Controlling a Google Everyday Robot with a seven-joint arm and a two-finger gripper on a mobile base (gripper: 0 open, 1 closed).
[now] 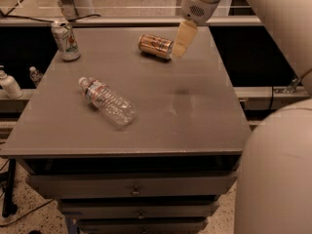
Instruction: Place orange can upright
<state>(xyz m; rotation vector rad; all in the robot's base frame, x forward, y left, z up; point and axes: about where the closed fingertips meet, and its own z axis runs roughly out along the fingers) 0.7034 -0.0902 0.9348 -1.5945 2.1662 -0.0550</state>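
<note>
The orange can (155, 46) lies on its side near the far middle of the grey table (195, 111), its silver top pointing right. My gripper (182, 42) hangs from the white arm at the top right. Its pale fingers sit just right of the can's top end in the view; I cannot tell whether they touch it. They hold nothing.
A white can with green and red print (67, 41) stands upright at the far left corner. A clear plastic water bottle (107, 101) lies on its side left of centre. The robot's white body (278, 174) fills the lower right. Drawers sit below the table's front edge.
</note>
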